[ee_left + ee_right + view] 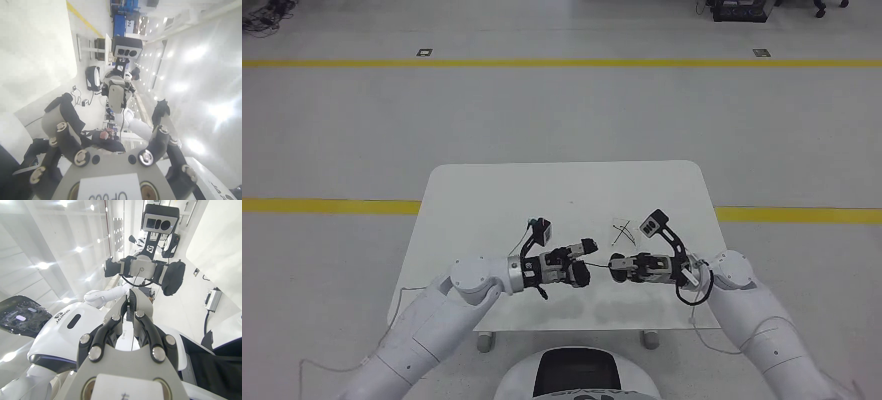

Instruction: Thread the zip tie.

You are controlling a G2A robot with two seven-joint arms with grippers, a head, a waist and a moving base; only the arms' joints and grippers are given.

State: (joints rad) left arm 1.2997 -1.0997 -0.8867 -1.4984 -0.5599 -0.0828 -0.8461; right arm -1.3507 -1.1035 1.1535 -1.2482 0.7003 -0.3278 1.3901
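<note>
My right gripper (pixel 130 294) is shut on a thin black zip tie (pixel 136 277), whose free end pokes out toward the palm of my left gripper (pixel 143 271). The left gripper (pixel 112 102) faces it with its jaws spread wide and nothing held between its black-padded fingers (pixel 162 108). In the top view the two grippers meet nose to nose above the front half of the white table (pixel 472 200): left gripper (pixel 580 267), right gripper (pixel 615 267), with the zip tie (pixel 598 264) as a fine dark line between them.
A few spare black zip ties (pixel 621 232) lie crossed on the table just behind the grippers. Bare tabletop stretches to the back and left. The table's front edge runs close under both forearms.
</note>
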